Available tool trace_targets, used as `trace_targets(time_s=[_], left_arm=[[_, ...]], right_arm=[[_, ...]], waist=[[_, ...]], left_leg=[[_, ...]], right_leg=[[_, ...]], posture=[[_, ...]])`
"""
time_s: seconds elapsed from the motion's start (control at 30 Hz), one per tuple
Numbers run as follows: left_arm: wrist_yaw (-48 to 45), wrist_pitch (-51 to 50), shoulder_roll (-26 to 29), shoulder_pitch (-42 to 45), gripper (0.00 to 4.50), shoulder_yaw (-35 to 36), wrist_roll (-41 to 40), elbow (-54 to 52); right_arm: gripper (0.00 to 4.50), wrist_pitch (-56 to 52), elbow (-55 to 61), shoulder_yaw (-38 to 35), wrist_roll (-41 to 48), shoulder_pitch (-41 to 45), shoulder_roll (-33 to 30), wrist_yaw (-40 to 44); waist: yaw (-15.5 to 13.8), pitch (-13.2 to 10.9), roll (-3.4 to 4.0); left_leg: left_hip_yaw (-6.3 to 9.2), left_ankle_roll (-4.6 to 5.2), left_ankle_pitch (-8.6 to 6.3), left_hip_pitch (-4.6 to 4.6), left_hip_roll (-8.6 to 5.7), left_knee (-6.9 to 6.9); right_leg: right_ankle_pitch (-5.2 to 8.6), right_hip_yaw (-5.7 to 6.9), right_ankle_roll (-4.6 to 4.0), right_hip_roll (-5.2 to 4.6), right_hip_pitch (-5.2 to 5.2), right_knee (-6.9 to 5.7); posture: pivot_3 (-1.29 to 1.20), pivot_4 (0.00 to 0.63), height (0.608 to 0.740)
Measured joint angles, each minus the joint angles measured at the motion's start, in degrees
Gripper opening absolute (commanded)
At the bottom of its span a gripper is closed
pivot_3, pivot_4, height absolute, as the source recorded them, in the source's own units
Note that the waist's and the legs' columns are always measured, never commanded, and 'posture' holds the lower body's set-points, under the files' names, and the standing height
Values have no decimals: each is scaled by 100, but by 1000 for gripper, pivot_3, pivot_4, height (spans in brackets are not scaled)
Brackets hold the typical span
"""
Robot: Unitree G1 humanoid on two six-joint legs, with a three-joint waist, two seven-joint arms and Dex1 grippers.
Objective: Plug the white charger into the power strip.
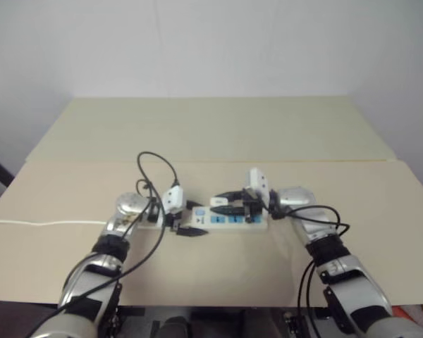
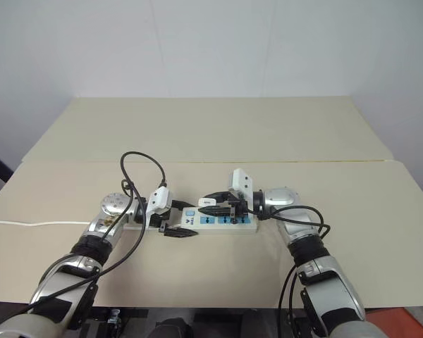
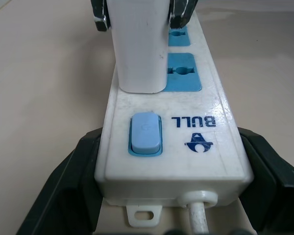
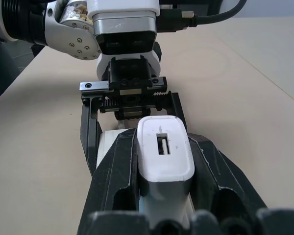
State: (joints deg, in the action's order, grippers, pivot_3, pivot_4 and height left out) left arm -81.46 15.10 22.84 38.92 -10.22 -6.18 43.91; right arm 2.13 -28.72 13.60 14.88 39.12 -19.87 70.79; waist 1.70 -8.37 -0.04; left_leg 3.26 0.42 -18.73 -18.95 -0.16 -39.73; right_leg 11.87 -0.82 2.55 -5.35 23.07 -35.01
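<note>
Charger [image 4: 165, 152] between right hand's [image 4: 165, 161] fingers — above strip [image 3: 186, 142]

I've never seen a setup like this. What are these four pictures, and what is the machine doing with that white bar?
It is a two-armed robot at a table. The two wide pictures come from cameras in its head, looking down over its arms. The two close-ups come from a camera on each wrist. The white bar is a power strip with blue sockets, lying on the table. The left gripper is shut on its switch end, bracing it. The right gripper is shut on a small white charger, standing on the socket nearest the switch.
</note>
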Motion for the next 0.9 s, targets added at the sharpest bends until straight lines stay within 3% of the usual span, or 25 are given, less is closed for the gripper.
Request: trace_targets(time_s=[0.9], left_arm=[[-15,-15,112,-93,3283,-24,-52,-26]], right_arm=[[1171,-149,69,123,-120,60,152,-85]], waist=[[77,3,-2]], left_leg=[[-6,-2,1,62,6,44]], right_leg=[[5,-11,-13,6,-32,0]], posture=[[0,150,740]])
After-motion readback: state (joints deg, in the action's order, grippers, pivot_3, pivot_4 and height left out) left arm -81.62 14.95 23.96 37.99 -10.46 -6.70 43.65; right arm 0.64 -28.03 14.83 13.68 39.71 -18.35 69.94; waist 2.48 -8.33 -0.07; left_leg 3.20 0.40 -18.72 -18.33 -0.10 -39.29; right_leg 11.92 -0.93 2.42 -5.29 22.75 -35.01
